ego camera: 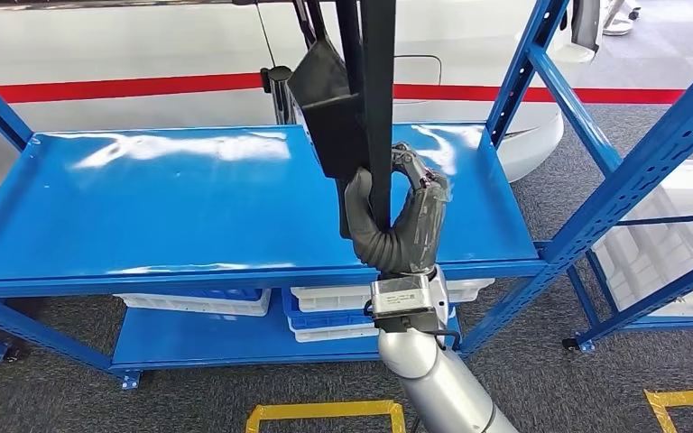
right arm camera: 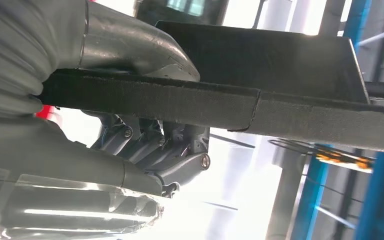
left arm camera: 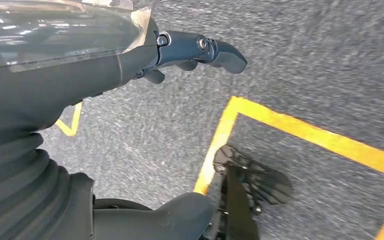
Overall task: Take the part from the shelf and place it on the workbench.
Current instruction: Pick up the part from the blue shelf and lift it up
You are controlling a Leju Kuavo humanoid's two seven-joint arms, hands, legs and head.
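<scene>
A long black part (ego camera: 361, 99), made of a flat dark bar with a wedge-shaped black panel fixed to one side, is held upright above the top deck of a blue metal shelf (ego camera: 144, 207), clear of its surface. It is gripped near its lower end by the right hand (ego camera: 403, 221), whose grey thumb lies on one face of the bar while the darker fingers (ego camera: 424, 180) are wrapped round the other. In the right wrist view the same bar (right arm camera: 220, 102) is seen as a rough, fabric-like black strip crossing the picture, pinched between the thick thumb and the curled fingers (right arm camera: 170, 150), with the wider panel lying behind it. The silver right forearm (ego camera: 433, 379) rises from below, in front of the shelf's front edge. On the shelf's lower deck, white and blue plastic trays (ego camera: 334, 311) are stacked. Behind the shelf a white car body with a red barrier belt in front of it is seen, and grey carpeted floor with yellow marking tape (ego camera: 325, 412) lies in front. The left hand (left arm camera: 190, 50) is seen in the left wrist view hanging over grey floor marked with yellow tape (left arm camera: 300, 130); its fingers are extended and nothing is held in it.
</scene>
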